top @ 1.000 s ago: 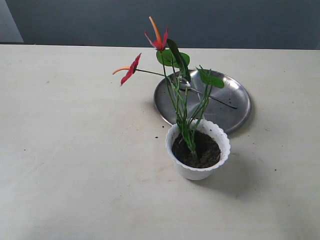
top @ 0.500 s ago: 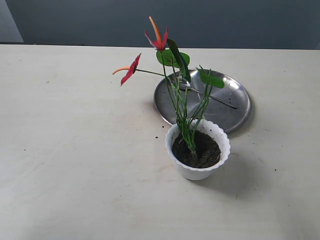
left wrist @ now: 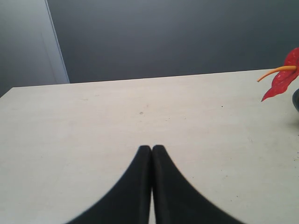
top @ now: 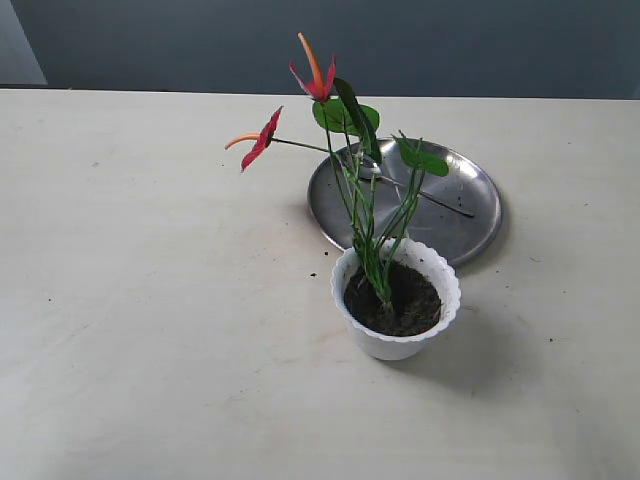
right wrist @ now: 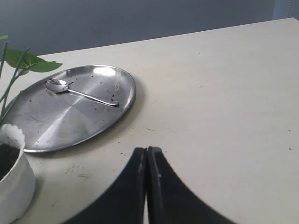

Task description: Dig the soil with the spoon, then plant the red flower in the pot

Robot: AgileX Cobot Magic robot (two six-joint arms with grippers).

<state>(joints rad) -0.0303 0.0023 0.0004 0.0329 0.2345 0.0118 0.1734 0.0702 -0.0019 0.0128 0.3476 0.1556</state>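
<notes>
1. Lower centre of the exterior frame, nearest the camera: the pot [top: 396, 298], white scalloped plastic on the bare table [top: 150, 300]. Judged light and easy to tip; hold low on the wall, or steady it by the rim.
2. Inside it, the soil [top: 400, 300], dark and crumbly, fills the pot near to the rim. Loose stuff, likely to spill; a few crumbs lie on the table beside the pot.
3. Rising from the soil, the red flower [top: 262, 140] stands upright, its stems rooted in the earth, its blooms spread toward upper centre. Thin stems look bendy and light; grip low on the bunched stems, never the blooms.
4. Behind the pot, right of centre: the steel plate [top: 470, 215], with the spoon [right wrist: 79, 92] lying flat on it. Slim, stiff, polished metal, judged slippery; pinch the handle mid-length.
5. Left tool [left wrist: 152, 151]: jaws pressed together, holding nothing, over bare table, one bloom at the right edge of its view.
6. Right tool [right wrist: 147, 151]: jaws likewise closed and empty, near the plate.
7. Planting appears done.
</notes>
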